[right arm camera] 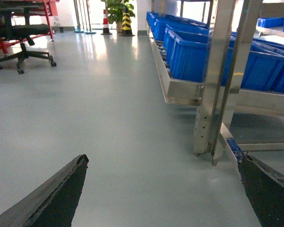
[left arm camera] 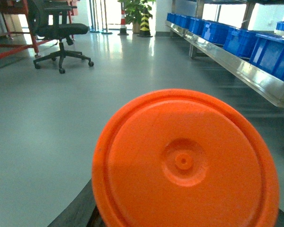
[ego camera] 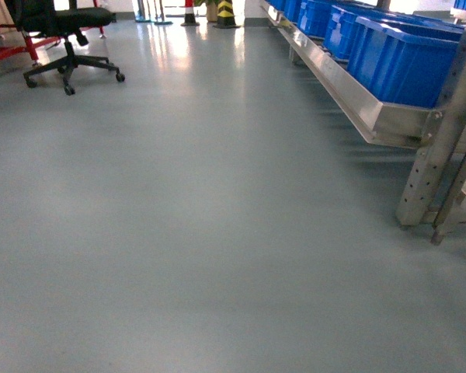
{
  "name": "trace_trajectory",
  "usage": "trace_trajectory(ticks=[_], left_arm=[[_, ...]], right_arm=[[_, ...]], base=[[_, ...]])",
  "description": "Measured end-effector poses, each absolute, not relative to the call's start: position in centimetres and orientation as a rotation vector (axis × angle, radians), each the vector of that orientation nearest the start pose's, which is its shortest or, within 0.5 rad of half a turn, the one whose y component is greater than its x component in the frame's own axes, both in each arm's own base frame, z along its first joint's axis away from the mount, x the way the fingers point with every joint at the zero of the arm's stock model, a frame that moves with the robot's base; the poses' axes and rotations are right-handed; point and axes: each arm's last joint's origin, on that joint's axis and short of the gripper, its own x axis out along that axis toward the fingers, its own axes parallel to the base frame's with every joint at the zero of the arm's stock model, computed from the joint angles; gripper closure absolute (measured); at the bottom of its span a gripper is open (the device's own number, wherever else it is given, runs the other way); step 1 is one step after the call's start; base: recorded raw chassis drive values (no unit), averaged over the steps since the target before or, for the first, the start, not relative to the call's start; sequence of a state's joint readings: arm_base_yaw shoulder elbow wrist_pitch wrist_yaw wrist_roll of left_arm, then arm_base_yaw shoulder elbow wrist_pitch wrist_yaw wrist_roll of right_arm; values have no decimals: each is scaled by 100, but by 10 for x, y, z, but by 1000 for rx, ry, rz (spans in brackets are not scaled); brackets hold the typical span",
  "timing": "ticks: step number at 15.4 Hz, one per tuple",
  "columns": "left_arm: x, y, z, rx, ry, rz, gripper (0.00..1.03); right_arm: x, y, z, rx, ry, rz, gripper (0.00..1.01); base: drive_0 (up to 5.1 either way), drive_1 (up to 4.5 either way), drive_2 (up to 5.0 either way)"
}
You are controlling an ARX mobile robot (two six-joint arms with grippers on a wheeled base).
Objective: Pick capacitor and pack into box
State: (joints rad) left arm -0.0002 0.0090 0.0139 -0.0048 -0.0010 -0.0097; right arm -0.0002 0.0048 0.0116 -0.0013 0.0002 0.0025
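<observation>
Head view: no arm or gripper in frame, no pink box either. Grey floor (ego camera: 202, 233) fills most of it. Metal rack (ego camera: 388, 116) runs along the right side, carrying blue bins (ego camera: 404, 58); its perforated steel legs (ego camera: 435, 171) stand on the floor at the rack's near end. Black office chair (ego camera: 66, 39) sits well apart from the rack, across the floor at the far left, next to a red frame (ego camera: 8, 50). A striped cone (ego camera: 226, 12) stands beyond the rack's far end. Left wrist view: the capacitor (left arm camera: 184, 163) sits right up against the lens, its round orange end face with a raised centre boss covering the lower middle of the frame. A dark finger (left arm camera: 78, 213) of the left gripper shows just below-left of it, touching or nearly so; the jaws stand partly open, stopped by something, so the capacitor is most likely held. Rack and bins lie beyond the capacitor to the right, chair beyond it to the left. Right wrist view: right gripper (right arm camera: 161, 189) is spread wide, one dark finger (right arm camera: 57, 198) low-left of the rack leg, the other low-right, bare floor between them, nothing held. Rack with bins stands just ahead, potted plant near its far end.
</observation>
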Motion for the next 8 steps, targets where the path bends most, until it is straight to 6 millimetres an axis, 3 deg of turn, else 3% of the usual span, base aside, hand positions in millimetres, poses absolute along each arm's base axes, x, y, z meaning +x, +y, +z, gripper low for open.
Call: trace_trajectory(ticks=[8], left_arm=[[97, 0, 167, -10, 3, 3, 59]], right_arm=[[97, 0, 167, 2, -3, 0, 3]], base=[[-500, 241, 241]])
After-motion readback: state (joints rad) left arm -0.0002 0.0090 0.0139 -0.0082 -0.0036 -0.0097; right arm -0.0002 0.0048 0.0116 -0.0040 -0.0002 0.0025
